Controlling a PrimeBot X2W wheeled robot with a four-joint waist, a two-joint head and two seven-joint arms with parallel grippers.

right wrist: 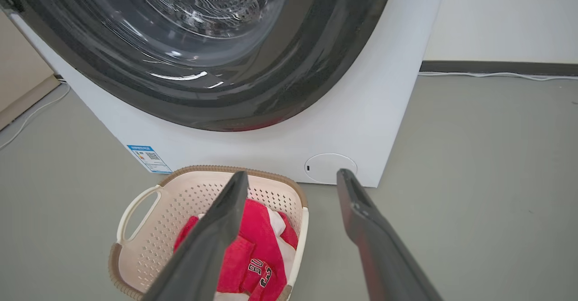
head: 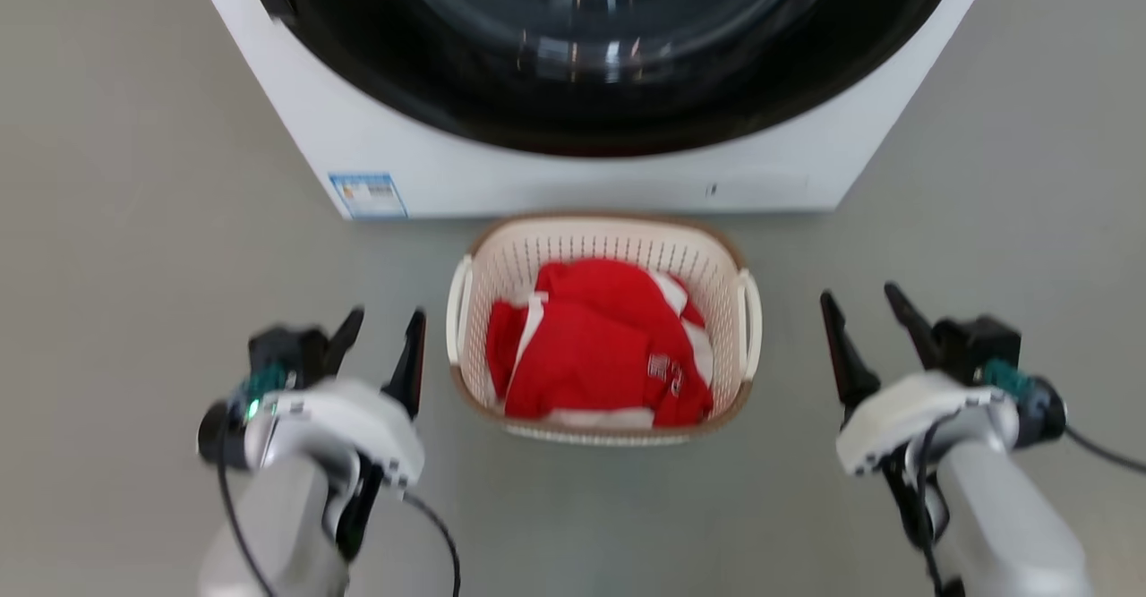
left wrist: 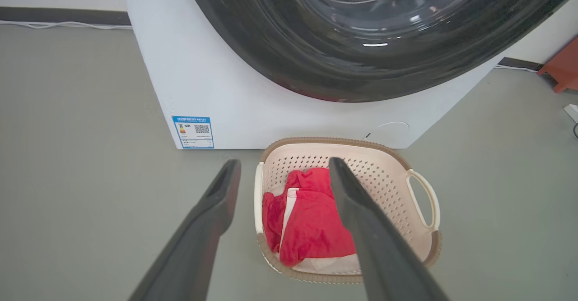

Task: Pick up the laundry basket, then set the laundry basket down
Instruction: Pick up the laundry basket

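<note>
A white washing machine (head: 573, 181) is spanning the top of the head view, its dark round door (head: 609, 51) facing down toward the camera. Grey floor (head: 134, 221) is stretching around it on both sides and along the bottom.

The laundry basket (head: 609, 243) is sitting on the floor at the centre of the head view, just below the machine's front edge, upright, with its brown rim level. A red garment (head: 600, 351) with white trim is lying crumpled inside it, taking up most of the bottom.

The left gripper (head: 388, 315) is hovering at the lower left, just beside the basket's left loop handle (head: 459, 311) and not touching it; its fingers (left wrist: 203, 229) are standing spread apart. The right gripper (head: 858, 293) is hanging at the lower right, a little farther off from the right loop handle (head: 750, 324), its fingers (right wrist: 379, 238) likewise parted and holding nothing.

A small blue label (head: 367, 194) is showing on the machine's lower left corner.
</note>
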